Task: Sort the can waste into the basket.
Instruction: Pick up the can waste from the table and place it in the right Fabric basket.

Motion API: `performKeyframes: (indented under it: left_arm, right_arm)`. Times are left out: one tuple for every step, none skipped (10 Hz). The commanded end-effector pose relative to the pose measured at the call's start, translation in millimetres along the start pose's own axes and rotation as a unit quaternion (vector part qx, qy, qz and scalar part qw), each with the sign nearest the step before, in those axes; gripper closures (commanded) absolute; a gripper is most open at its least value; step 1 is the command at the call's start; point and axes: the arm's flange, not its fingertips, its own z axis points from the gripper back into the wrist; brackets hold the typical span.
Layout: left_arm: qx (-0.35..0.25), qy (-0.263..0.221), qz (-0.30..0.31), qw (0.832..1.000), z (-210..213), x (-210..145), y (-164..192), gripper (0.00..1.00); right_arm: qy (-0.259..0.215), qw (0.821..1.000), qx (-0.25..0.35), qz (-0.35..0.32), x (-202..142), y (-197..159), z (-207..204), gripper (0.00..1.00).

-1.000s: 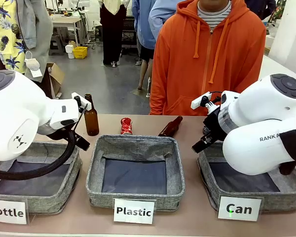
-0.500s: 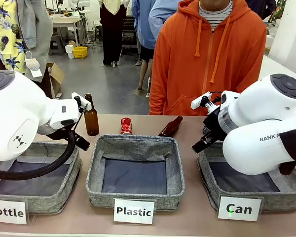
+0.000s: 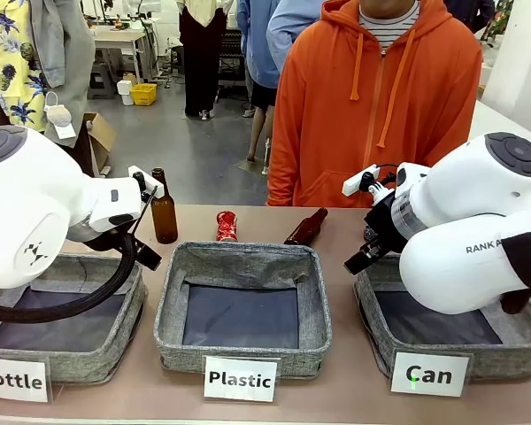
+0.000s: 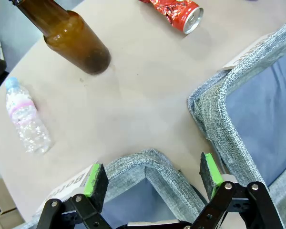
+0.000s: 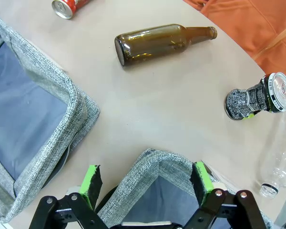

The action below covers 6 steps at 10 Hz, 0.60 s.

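Two crushed cans are sitting out on the bare table, neither of them in the basket yet. The red can (image 3: 227, 226) is sitting at the far side between an upright brown bottle (image 3: 164, 208) and a fallen brown bottle (image 5: 162, 42). The dark can (image 5: 257, 100) is standing upright just beside a clear plastic bottle (image 5: 279, 152). The basket (image 3: 500, 361) labelled "Can" is sitting at my right front, showing only dark lining where I can see into it.

My right gripper (image 5: 145, 181) is hovering over that basket's far corner, fingers spread wide with nothing between them. My left gripper (image 4: 152, 175) is hanging just as wide and bare over a corner of the Bottle basket (image 4: 148, 160).

I am judging that the sorting is only beginning, and the step in hand is reaching for a first can. The dark can is standing nearer my right gripper, so I am expecting to swing out over it. That means turning the fingers across its squashed waist and coming down clear of the plastic bottle.
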Motion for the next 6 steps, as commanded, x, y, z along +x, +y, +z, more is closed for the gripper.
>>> performKeyframes:
  left_arm:
    - [0.000,0.000,0.000,1.000,0,0,0,0.00]
    - [0.000,0.000,0.000,1.000,0,0,0,0.00]
    - [0.000,0.000,0.000,1.000,0,0,0,0.00]
    - [-0.021,0.001,0.001,1.000,20,10,-4,0.00]
    - [-0.038,-0.026,0.030,0.998,67,31,-22,0.00]
    - [-0.075,-0.027,0.095,0.992,112,42,-29,0.00]
  right_arm:
    - [0.000,1.000,0.000,0.000,0,0,0,0.00]
    - [0.000,1.000,0.000,0.000,0,0,0,0.00]
    - [0.000,1.000,0.000,0.000,0,0,0,0.00]
    - [-0.020,1.000,0.001,-0.017,8,-4,28,0.00]
    - [-0.025,0.998,0.020,-0.052,15,-5,59,0.00]
    - [-0.012,0.994,0.016,-0.104,21,-4,93,0.00]
